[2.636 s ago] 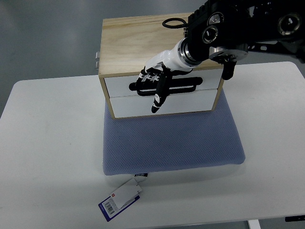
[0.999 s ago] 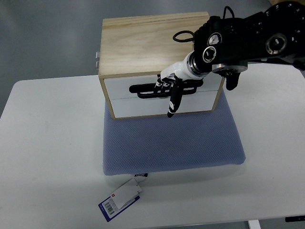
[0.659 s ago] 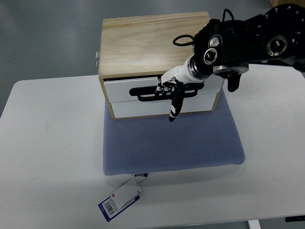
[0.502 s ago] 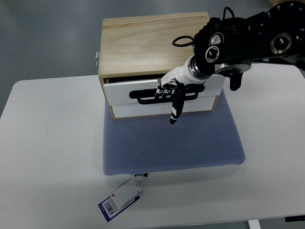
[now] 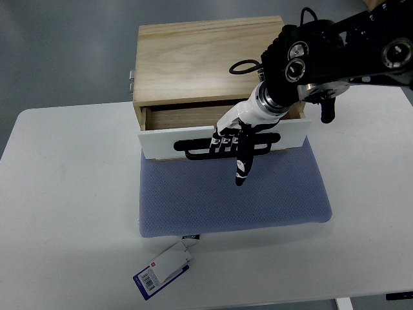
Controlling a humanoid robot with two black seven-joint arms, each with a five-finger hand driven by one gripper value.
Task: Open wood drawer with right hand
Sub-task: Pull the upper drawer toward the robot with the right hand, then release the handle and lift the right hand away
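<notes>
A light wood drawer box (image 5: 193, 61) stands at the back of the table on a blue mat (image 5: 232, 194). Its top drawer (image 5: 168, 139), white-fronted, is pulled out toward me, showing a strip of its wooden inside. My right hand (image 5: 231, 142) comes in from the upper right. Its fingers are curled over the black handle (image 5: 193, 150) on the drawer front, and one dark finger points down past it. The lower drawer is hidden under the open one. The left arm is out of view.
A white table (image 5: 64, 213) carries the mat. A white and blue barcode tag (image 5: 162, 270) lies at the mat's front edge. A small metal fitting (image 5: 131, 81) sticks out at the box's left side.
The right hand has pulled the top drawer out toward me by its handle. The drawer was closed at first and now stands partly open, its front over the lower drawer.
</notes>
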